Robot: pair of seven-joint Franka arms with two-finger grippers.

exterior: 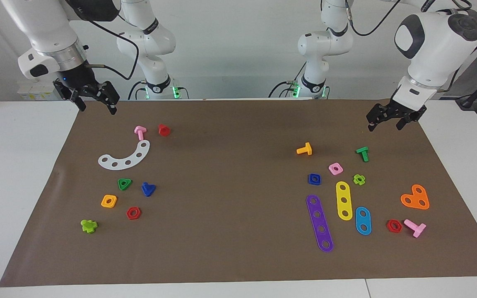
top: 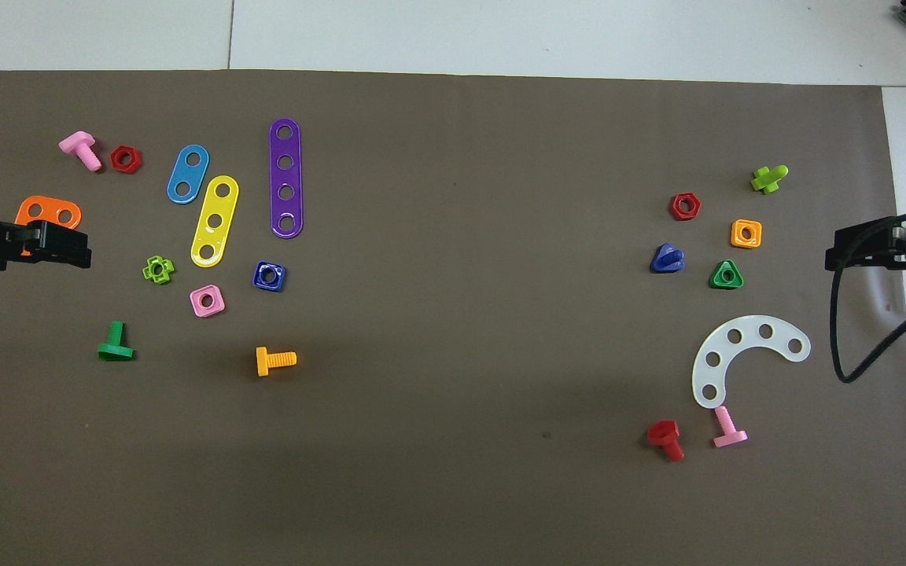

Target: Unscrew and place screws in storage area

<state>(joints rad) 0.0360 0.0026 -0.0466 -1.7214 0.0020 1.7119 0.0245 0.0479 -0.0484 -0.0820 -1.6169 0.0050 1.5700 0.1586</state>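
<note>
The dark-blue triangular-head bolt lies on the brown mat at the right arm's end, beside a green triangular nut; it also shows in the overhead view. The dark-blue square nut lies apart from it at the left arm's end, next to a pink square nut; it also shows in the overhead view. My right gripper hangs open and empty over the mat's edge at its own end. My left gripper hangs open and empty over the mat's edge at its own end.
At the left arm's end lie purple, yellow and blue hole strips, an orange heart plate, an orange bolt and a green bolt. At the right arm's end lie a white curved strip, several nuts and bolts.
</note>
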